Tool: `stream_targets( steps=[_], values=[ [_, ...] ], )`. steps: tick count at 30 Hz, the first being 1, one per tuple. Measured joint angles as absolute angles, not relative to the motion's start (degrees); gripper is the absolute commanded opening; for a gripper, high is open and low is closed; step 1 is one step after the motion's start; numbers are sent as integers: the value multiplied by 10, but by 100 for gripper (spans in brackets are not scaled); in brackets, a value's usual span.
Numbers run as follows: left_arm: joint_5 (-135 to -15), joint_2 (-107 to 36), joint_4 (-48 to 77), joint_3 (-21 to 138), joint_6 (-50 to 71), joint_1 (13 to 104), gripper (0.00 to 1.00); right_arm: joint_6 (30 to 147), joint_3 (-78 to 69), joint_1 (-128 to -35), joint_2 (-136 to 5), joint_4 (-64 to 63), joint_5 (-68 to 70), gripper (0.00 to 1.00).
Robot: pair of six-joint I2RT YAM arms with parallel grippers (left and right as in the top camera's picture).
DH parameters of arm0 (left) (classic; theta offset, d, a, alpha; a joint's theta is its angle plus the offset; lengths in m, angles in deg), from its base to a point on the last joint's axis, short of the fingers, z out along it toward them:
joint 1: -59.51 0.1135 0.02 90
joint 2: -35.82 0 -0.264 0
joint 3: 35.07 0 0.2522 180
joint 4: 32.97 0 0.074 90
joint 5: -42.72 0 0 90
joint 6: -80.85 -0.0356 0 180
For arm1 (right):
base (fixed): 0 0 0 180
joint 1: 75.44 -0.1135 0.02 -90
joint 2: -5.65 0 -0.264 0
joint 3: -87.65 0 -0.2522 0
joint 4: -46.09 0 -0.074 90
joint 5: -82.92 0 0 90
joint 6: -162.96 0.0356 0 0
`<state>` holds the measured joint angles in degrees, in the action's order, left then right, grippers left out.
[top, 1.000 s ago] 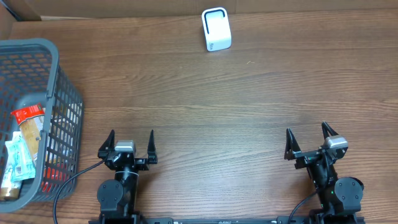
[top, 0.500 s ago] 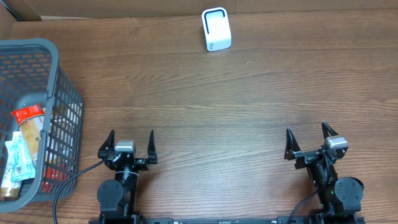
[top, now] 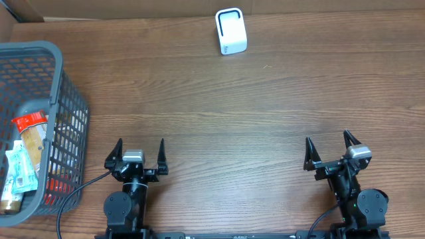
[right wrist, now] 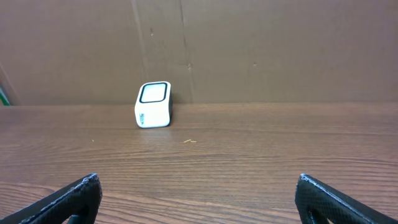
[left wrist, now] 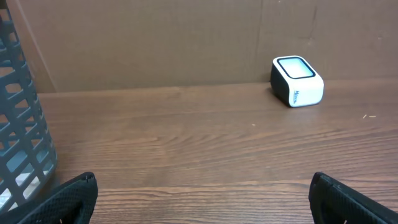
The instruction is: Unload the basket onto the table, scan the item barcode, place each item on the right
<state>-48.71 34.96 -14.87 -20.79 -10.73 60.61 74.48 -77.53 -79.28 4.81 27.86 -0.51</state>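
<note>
1. Nothing has moved in the last second: left gripper (top: 139, 154) and right gripper (top: 329, 147), both spread wide and empty, sit at 7 and 5 o'clock.
2. Snack packets (top: 30, 133) lie in the basket (top: 40, 50) at 9 o'clock, cut off by the frame; barcodes unreadable.
3. Scanner (top: 231, 31) stands at 12 o'clock.

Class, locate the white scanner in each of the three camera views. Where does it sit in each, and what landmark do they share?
Overhead: scanner at top centre.
Left wrist: scanner at upper right.
Right wrist: scanner left of centre.
Shared landmark: the cardboard wall just behind it.
</note>
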Motion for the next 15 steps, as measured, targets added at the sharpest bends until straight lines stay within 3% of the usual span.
stream_targets(
  steps=[15],
  values=[
    [-488, 350, -149, -208, -85, 606, 100, 745, -775, -793, 48, 278, -1, 100]
  ],
)
